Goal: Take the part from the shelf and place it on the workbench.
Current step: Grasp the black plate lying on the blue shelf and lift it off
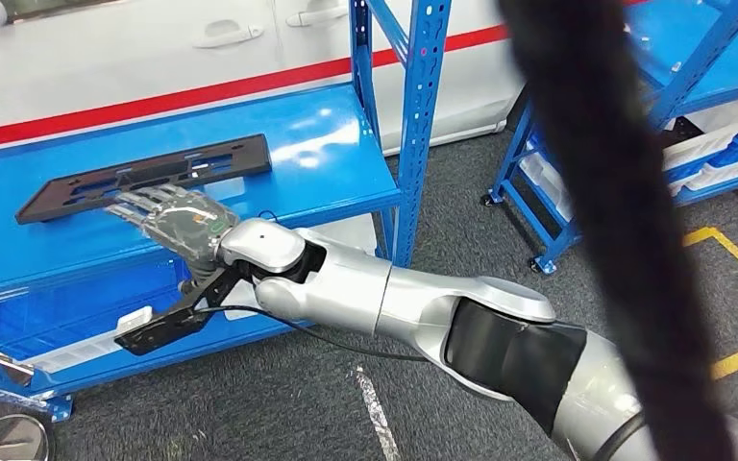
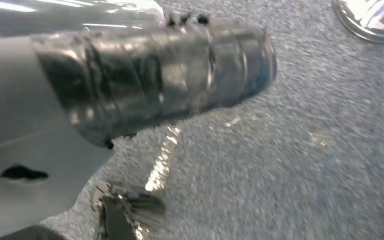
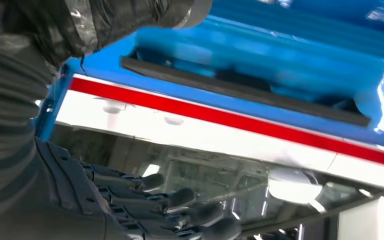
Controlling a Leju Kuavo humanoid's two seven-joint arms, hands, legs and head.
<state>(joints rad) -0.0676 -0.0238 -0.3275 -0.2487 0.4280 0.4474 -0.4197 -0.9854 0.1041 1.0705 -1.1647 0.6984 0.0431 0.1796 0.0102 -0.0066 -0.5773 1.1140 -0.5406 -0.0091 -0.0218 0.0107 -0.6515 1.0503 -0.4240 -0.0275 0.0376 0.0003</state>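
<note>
Part, a flat black slotted plate, lies on the blue shelf, long axis along the shelf's length. My right hand reaches in at its near long edge, fingers spread flat, tips at or just over that edge; contact I cannot tell. Nothing held. Left hand hangs over floor, well away; its fingers' state I cannot tell. Right hand is nearer.

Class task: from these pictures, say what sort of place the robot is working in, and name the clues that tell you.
Probably a car plant or parts store: blue steel shelving, a white car body with a red stripe, and yellow floor marking.
</note>
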